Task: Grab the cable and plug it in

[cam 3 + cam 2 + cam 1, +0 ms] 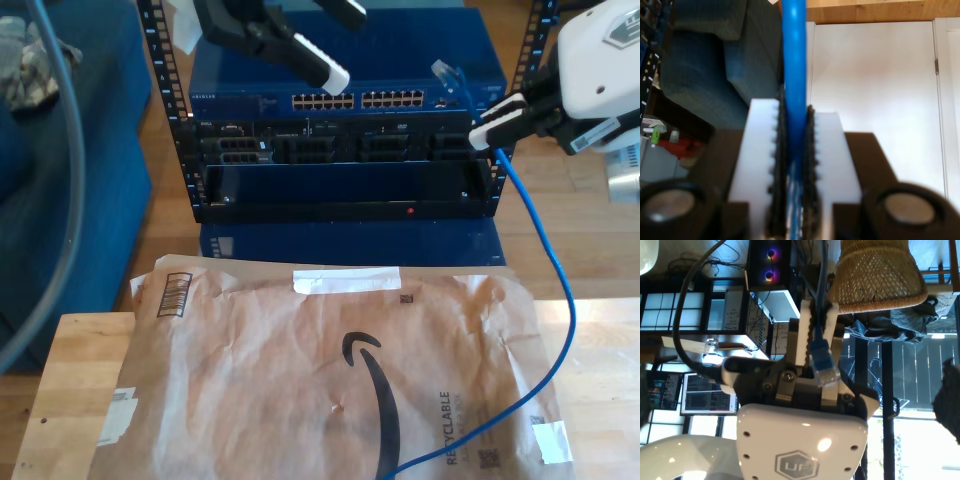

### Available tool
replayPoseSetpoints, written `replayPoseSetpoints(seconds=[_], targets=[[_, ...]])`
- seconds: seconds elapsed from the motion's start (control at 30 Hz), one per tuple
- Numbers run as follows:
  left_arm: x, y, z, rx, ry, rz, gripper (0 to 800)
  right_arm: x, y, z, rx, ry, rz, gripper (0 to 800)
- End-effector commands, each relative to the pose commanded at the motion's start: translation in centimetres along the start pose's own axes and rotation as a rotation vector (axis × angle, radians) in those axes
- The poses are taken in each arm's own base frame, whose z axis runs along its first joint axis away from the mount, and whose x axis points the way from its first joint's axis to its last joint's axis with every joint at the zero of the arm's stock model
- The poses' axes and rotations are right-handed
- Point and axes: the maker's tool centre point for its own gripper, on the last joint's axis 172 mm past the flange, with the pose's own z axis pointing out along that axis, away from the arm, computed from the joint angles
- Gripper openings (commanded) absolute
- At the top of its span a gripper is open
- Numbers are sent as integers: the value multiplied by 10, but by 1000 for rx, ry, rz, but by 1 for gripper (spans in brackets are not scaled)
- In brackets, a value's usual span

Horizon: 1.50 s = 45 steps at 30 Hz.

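**Holding the cable short of the switch ports**

Gripping is done; plugging is not. The cable (545, 260) is off the table at its upper end, its clear clip plug (446, 73) hanging in the air just beside the switch's port rows (365, 100), toward the exterior view's right and a little above them, not yet seated in any socket.

In the first wrist view the plug (822, 365) sits between the white fingers (804, 335) of my first gripper (816, 332), which are closed narrowly on the cord just behind it. In the second wrist view the cord (794, 75) runs straight up between the toothed pads (760, 150) of my second gripper (792, 150), also clamped tight on it.

From the switch the cord drops toward the exterior view's lower right, across the brown paper mailer (330, 370).

What is left, I judge: align the plug with a free port and push it home.
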Motion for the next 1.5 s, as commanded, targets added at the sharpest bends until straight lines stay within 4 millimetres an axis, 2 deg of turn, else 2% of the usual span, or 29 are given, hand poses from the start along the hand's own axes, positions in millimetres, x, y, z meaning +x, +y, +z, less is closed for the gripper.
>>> replayPoseSetpoints(seconds=[0.17, 0.6, 0.77, 0.97, 1.5], targets=[[-1, 0, 0, 0, -3, -17, 774, -16, 1, -3, 4, -34, -16, 2], [-2, -1, 2, 4, -1, -39, 771, -23, 1, 2, -5, -37, -32, 2], [-2, 1, 3, 2, 0, -40, 771, -23, -4, 11, -20, -36, -30, 2], [-1, 5, 3, -1, -2, -43, 771, -29, -10, 31, -46, -36, -40, 2], [3, 13, 6, -2, -3, -48, 763, -37, -24, 49, -68, -35, -50, 2]])
